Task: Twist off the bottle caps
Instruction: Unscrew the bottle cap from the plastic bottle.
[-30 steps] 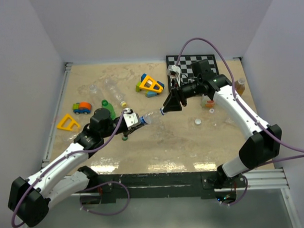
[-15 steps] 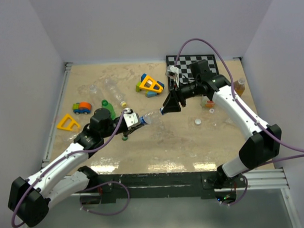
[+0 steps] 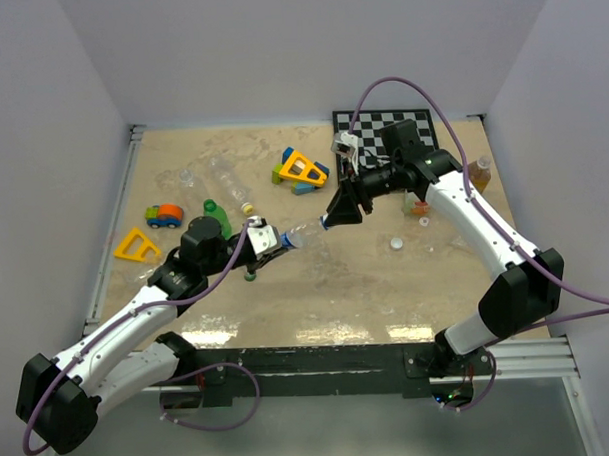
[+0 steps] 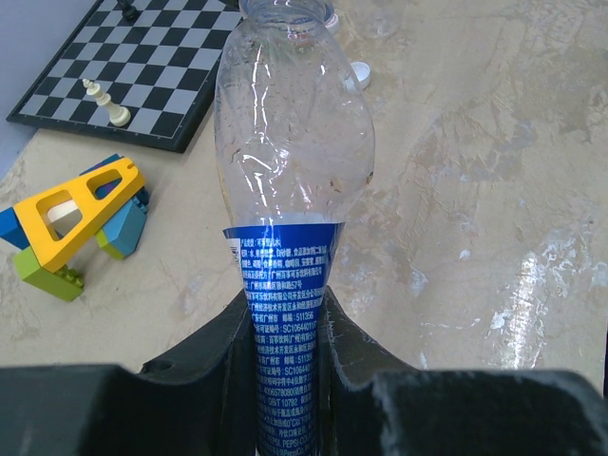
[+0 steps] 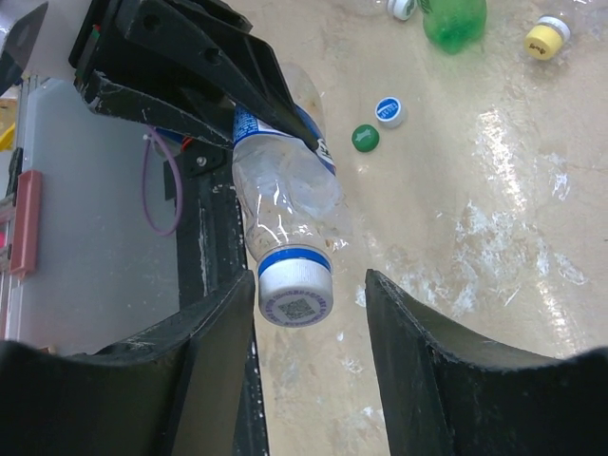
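one clear bottle [image 4: 290,171] with a blue label is clamped at its lower body by the left gripper [image 4: 285,328], with the dark fingers [image 4: 223,356] pressed against both sides of the label. its neck is pointed away from the left wrist camera, toward the chessboard [image 4: 123,66]. in the top view it is held over the middle of the table [image 3: 317,298], between the two arms.

its cap [image 5: 295,293], white with a blue ring beneath it, is seen screwed on the neck in the right wrist view. the right gripper [image 5: 312,285] is spread apart, with one finger on each side of the cap. the finger on the left of that view is just beside the cap, and whether it touches cannot be told. the other finger is clearly apart from it.

two loose caps are seen on the table past the bottle, a green cap [image 5: 365,138] and a blue and white cap [image 5: 388,111], just beside each other. a green bottle [image 5: 454,19] is cut off at the top edge of that view, and a yellow cap is near that edge. a white cap [image 3: 396,243] is seen lying alone near the right arm. toy blocks [image 4: 76,218] lie beside the chessboard, on which a pale chess piece [image 4: 106,103] stands.
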You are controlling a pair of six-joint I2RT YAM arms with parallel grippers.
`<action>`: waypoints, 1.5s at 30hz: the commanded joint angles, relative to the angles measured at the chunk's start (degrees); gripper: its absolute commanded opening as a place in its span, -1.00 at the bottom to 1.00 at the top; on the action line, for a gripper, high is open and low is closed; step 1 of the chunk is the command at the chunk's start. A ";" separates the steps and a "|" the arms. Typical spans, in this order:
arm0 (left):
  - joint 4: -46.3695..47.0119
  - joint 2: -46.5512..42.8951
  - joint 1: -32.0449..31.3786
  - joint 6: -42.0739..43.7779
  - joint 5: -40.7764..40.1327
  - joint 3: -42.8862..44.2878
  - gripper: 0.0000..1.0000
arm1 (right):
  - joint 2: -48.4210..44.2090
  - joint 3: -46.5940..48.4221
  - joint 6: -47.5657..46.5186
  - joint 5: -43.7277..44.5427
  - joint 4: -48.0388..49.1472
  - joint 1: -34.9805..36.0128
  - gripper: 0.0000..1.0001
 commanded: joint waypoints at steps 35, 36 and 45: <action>3.29 1.01 -0.19 -1.75 18.88 -0.36 -1.00 | -16.35 -2.53 -80.68 10.07 -14.75 7.60 -1.00; 3.38 1.19 -0.19 -1.92 18.97 -0.36 -1.00 | -15.64 -1.65 -79.49 10.68 -13.99 7.60 -1.00; 3.82 1.63 -0.19 -2.72 18.10 -0.27 -1.00 | -20.46 -3.40 -48.18 8.49 -1.43 7.60 0.17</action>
